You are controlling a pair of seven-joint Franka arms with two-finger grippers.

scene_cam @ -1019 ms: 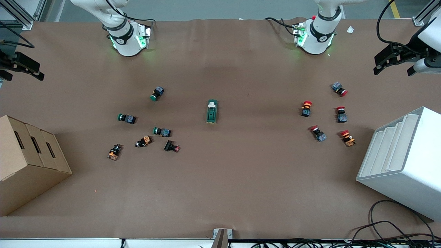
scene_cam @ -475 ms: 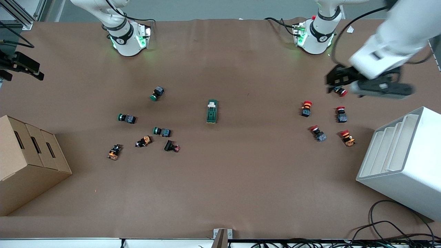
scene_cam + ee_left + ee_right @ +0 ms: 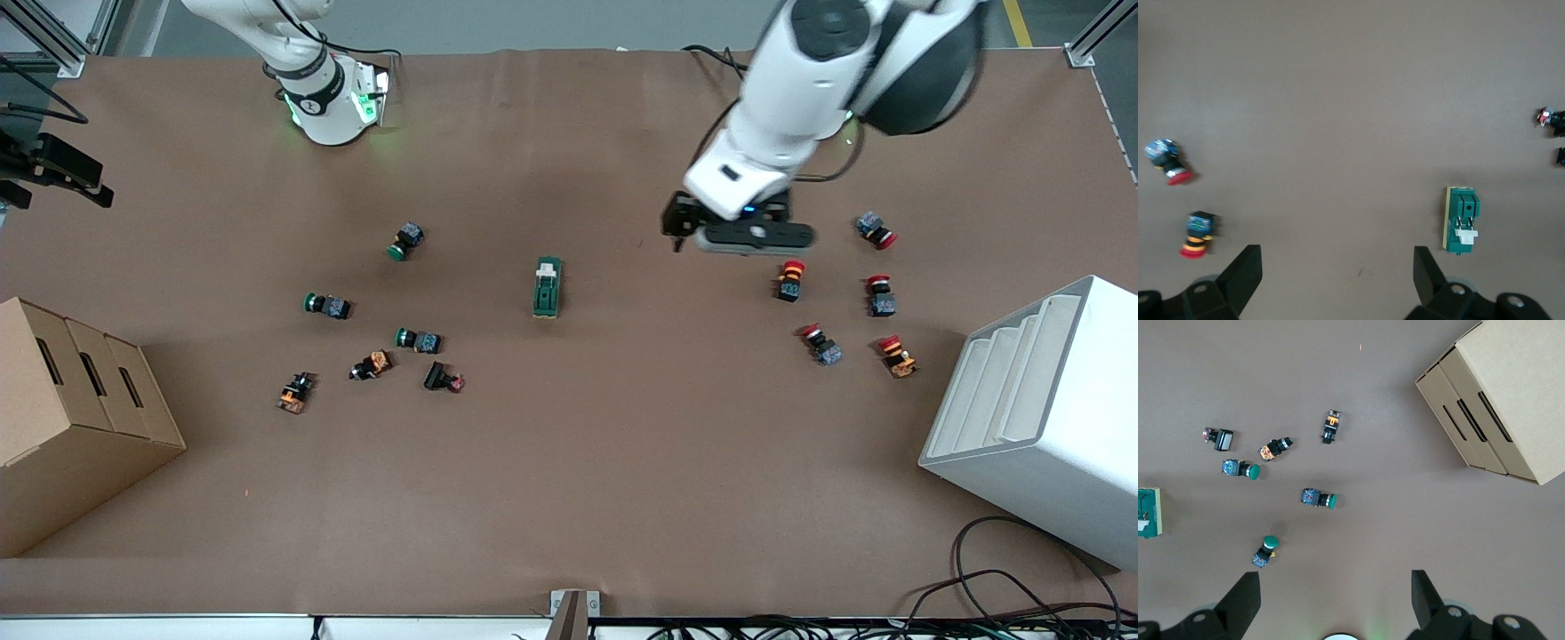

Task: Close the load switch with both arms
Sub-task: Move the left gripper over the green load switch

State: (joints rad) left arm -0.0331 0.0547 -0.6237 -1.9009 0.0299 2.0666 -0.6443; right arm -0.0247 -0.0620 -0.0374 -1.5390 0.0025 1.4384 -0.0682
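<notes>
The load switch (image 3: 547,286), a dark green block with a white lever, lies on the brown table's middle. It also shows in the left wrist view (image 3: 1461,219) and at the edge of the right wrist view (image 3: 1148,513). My left gripper (image 3: 680,222) hangs open and empty over bare table between the switch and the red push-buttons; its fingers are wide apart in the left wrist view (image 3: 1336,257). My right gripper (image 3: 62,173) waits open and empty at the table's edge at the right arm's end, as its own view (image 3: 1335,577) shows.
Green and orange push-buttons (image 3: 418,340) lie scattered toward the right arm's end, red ones (image 3: 822,345) toward the left arm's end. A cardboard box (image 3: 80,418) stands at the right arm's end. A white stepped rack (image 3: 1040,409) stands at the left arm's end.
My left arm has swung in from the table's edge toward the middle and now hangs high above the table, still short of the load switch. The right arm and the switch have not moved.
</notes>
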